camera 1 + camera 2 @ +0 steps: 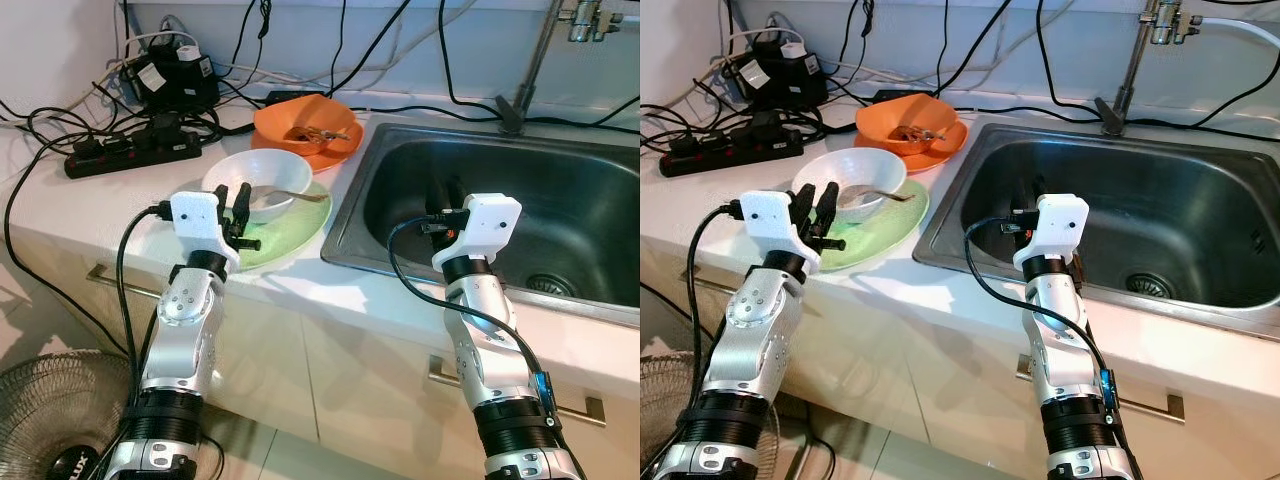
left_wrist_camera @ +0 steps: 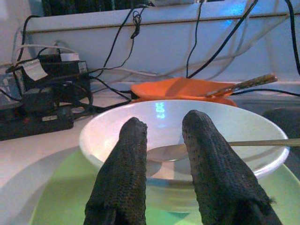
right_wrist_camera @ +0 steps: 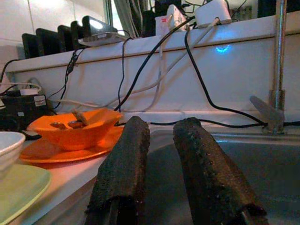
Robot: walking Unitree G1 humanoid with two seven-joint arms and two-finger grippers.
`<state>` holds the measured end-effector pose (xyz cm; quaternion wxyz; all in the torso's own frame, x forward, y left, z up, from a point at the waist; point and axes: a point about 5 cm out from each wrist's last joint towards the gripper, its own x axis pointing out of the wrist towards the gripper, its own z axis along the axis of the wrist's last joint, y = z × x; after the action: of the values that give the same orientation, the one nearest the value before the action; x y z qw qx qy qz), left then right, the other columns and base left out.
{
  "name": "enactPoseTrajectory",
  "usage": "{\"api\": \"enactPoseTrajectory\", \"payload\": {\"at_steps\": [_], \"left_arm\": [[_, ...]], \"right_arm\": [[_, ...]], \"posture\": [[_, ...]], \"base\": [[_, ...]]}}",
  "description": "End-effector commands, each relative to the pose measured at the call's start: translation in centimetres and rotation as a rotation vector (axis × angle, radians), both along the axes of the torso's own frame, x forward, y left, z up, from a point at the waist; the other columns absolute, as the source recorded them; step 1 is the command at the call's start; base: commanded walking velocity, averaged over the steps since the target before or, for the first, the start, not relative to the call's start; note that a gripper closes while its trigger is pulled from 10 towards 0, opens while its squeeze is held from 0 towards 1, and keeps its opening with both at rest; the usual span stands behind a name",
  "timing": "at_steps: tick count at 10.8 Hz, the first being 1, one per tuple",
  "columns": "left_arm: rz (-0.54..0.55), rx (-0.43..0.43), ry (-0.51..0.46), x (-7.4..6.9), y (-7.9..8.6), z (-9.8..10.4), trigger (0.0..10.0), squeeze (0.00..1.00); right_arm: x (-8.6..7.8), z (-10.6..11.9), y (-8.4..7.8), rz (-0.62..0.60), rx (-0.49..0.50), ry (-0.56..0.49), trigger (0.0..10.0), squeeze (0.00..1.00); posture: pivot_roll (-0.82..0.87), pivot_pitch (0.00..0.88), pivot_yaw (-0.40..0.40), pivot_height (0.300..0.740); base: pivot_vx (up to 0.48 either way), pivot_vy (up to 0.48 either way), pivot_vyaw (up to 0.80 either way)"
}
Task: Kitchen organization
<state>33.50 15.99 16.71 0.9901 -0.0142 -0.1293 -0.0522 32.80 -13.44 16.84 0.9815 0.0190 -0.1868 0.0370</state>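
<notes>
On surface beside sink [image 1: 600,300], white bowl [image 1: 258,183] with spoon [image 1: 290,195] is stacked on green plate [image 1: 295,232]. Left gripper [image 1: 236,205] is held just before bowl, fingers spread, probably for grasping. Right gripper [image 1: 447,197] is poised over sink, fingers parted, empty.
</notes>
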Motion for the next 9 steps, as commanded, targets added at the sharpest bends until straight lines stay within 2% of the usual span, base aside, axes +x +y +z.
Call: {"api": "enactPoseTrajectory", "payload": {"at_steps": [1, 3, 6, 7, 8, 9], "left_arm": [[-0.011, 0.030, -0.070, 0.0, -0.1, 1.9, 10.0, 0.00], [-0.071, 0.165, -0.159, -0.3, -1.3, 3.6, 10.0, 0.00], [-0.161, 0.384, -0.245, -0.7, -2.8, 4.8, 10.0, 0.00], [-0.277, 0.631, -0.288, -1.3, -4.3, 4.5, 10.0, 1.00], [-0.311, 0.716, -0.320, -1.5, -4.9, 4.6, 10.0, 1.00], [-0.363, 0.790, -0.336, -1.7, -5.6, 4.5, 10.0, 0.09]], "right_arm": [[0.2, 0.4, 0.0, -0.003, 0.015, -0.016, 10.0, 0.00], [0.3, 0.4, 0.0, -0.004, 0.017, -0.018, 10.0, 0.00], [0.3, 0.4, 0.0, -0.004, 0.021, -0.018, 10.0, 0.00], [0.3, 0.3, 0.0, -0.004, 0.025, -0.018, 10.0, 0.00], [0.2, 0.3, 0.1, -0.004, 0.026, -0.017, 10.0, 0.00], [0.2, 0.2, 0.1, -0.004, 0.027, -0.016, 10.0, 0.00]], "posture": [[0.06, 0.013, 0.082, 0.740], [0.06, 0.011, 0.084, 0.740], [0.06, 0.005, 0.086, 0.740], [0.06, 0.000, 0.090, 0.740], [0.06, 0.000, 0.091, 0.740], [0.06, 0.000, 0.091, 0.740]], "base": [[0.000, 0.000, 0.00], [0.000, 0.000, 0.00], [0.000, 0.000, 0.00], [0.000, 0.000, 0.00], [0.000, 0.000, 0.00], [0.000, 0.000, 0.00]]}}
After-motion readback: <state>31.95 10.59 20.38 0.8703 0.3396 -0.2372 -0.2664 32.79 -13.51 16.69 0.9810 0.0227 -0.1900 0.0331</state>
